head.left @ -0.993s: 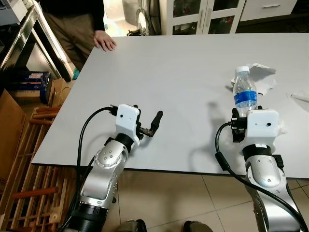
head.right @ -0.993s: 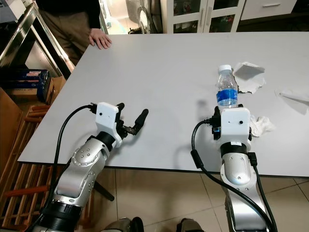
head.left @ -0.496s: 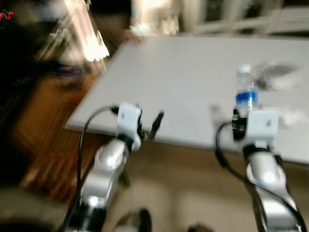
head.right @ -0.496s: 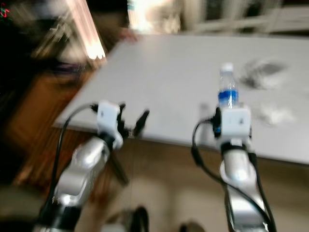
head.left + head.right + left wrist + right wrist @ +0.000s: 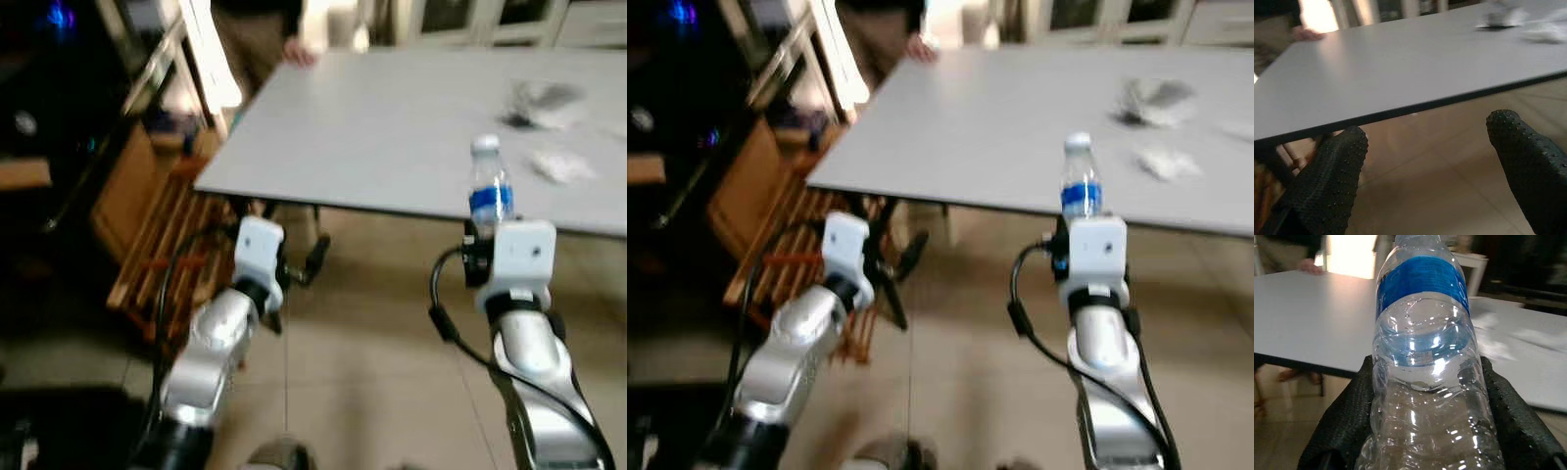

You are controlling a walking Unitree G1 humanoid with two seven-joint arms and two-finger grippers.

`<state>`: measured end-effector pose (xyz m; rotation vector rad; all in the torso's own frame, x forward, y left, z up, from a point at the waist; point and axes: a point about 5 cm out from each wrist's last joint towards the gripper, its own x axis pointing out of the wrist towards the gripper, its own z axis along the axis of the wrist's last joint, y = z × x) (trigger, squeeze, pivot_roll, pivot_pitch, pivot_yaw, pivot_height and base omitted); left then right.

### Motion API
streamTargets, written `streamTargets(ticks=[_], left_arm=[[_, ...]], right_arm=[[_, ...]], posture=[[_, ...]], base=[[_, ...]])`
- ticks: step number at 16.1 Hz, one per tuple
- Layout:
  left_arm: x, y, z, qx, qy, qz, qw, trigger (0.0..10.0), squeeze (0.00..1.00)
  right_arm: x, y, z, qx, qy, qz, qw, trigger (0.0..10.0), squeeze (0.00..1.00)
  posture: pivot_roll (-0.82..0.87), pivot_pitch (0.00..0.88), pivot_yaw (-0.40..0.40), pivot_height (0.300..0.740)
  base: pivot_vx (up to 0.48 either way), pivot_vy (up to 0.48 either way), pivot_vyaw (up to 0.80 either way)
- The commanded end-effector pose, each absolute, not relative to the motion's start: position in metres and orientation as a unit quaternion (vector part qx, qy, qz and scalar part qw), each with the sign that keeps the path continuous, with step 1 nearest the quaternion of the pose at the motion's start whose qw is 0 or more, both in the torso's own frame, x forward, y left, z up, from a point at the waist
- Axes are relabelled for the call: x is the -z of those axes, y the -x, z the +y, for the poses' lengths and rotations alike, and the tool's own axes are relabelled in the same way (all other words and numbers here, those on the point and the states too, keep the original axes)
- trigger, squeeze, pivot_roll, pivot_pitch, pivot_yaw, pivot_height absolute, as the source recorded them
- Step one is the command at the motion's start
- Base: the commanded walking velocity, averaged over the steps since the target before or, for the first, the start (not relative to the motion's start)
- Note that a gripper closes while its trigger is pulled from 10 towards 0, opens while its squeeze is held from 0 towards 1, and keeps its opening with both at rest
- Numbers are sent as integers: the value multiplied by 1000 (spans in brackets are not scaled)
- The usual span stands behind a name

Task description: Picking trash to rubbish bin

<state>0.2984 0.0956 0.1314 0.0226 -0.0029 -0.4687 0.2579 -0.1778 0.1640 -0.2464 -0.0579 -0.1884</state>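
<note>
A clear plastic water bottle (image 5: 488,191) with a blue label stands upright in my right gripper (image 5: 1425,431), which is shut on its lower body (image 5: 1422,357). The gripper holds it over the tiled floor, just in front of the near edge of the white table (image 5: 372,127). My left gripper (image 5: 299,264) is open and empty, also off the table, in front of its near left corner. In the left wrist view its fingers (image 5: 1332,171) frame the table edge and the floor. Crumpled white tissues (image 5: 544,96) lie on the table's far right, with another wad (image 5: 558,166) nearer.
A person stands at the table's far left corner with a hand (image 5: 299,54) on it. A wooden slatted rack (image 5: 157,245) and a metal frame stand left of the table. Beige floor tiles (image 5: 372,323) spread under both arms. The eye views are blurred.
The whole view has pulled back from the table. Both grippers were over the tabletop and are now over the floor before its edge. The bottle stays in the right gripper.
</note>
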Motion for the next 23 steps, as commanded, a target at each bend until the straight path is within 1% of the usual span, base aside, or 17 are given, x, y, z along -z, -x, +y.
streamTargets(ticks=[1, 3, 23], left_arm=[[-136, -299, 95, 240, -20, -8, 970, 10000, 0], [-135, -298, 94, 245, -23, -6, 969, 10000, 0], [-137, -295, 90, 270, -8, -15, 963, 10000, 0]], right_arm=[[-167, -258, -177, 95, 120, -36, 988, 10000, 0], [-164, -258, -177, 97, 119, -27, 988, 10000, 0], [-163, -259, -177, 95, 123, -22, 988, 10000, 0]], posture=[[-121, 112, 95, 740], [-119, 114, 96, 740], [-125, 126, 95, 740]], base=[[0, 0, 0], [0, 0, -303], [0, 0, -763]])
